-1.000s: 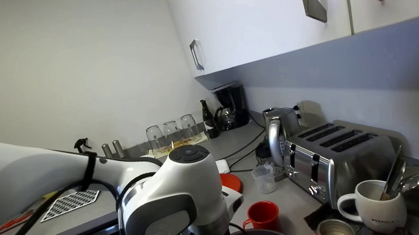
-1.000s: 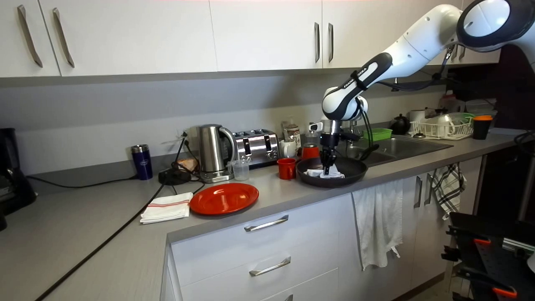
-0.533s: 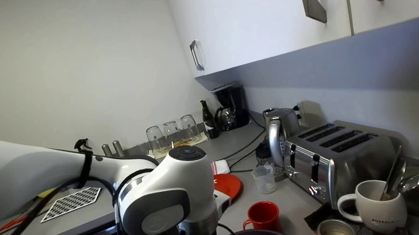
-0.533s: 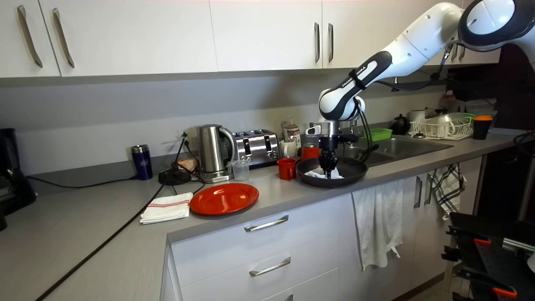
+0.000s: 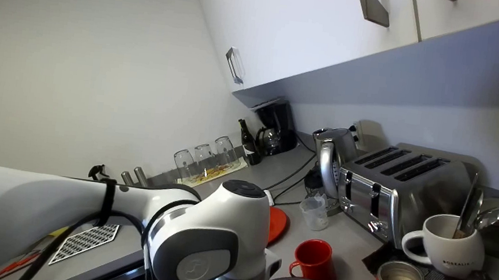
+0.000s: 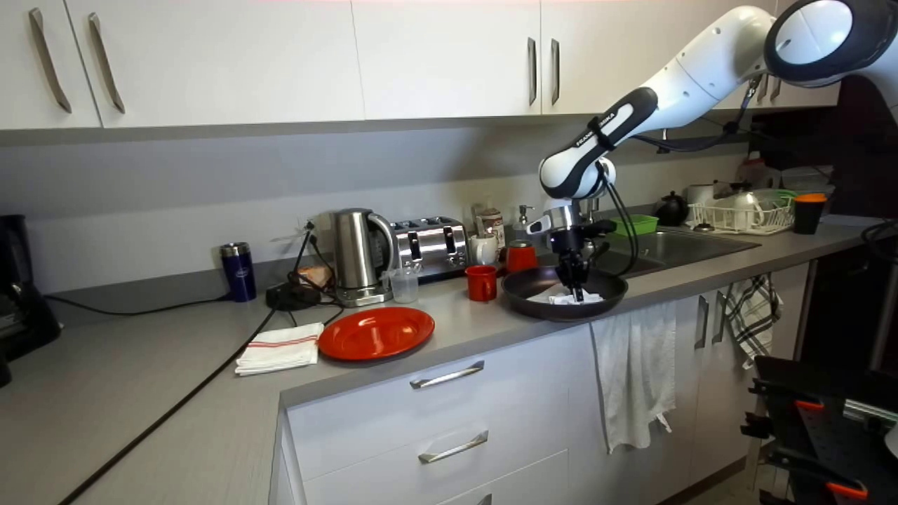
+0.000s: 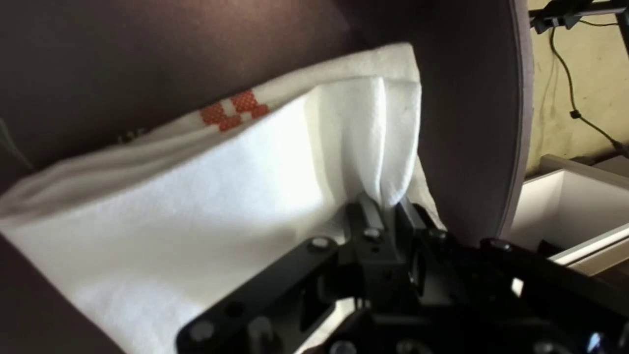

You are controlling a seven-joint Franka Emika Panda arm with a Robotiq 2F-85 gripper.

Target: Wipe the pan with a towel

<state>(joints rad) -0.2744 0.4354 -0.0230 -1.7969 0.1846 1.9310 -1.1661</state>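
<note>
Wrist view: mid-wipe, I figured. The hand (image 7: 385,209), low right of centre, pinched a fold of one towel (image 7: 221,196) lying in one pan (image 7: 172,54); next probably called for a flat sweep toward upper left. In an exterior view, one red plate (image 6: 377,334) sat below centre. In an exterior view, three glasses (image 5: 204,156) stood mid-frame.

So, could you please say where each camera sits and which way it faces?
Wrist view: behind the pincer, which shows, facing into the pan.
In an exterior view: beside the arm, which looms large, facing along the counter.
In an exterior view: before the counter, facing cabinets; arm and pincer show.
Both exterior views share toaster and red mug.
</note>
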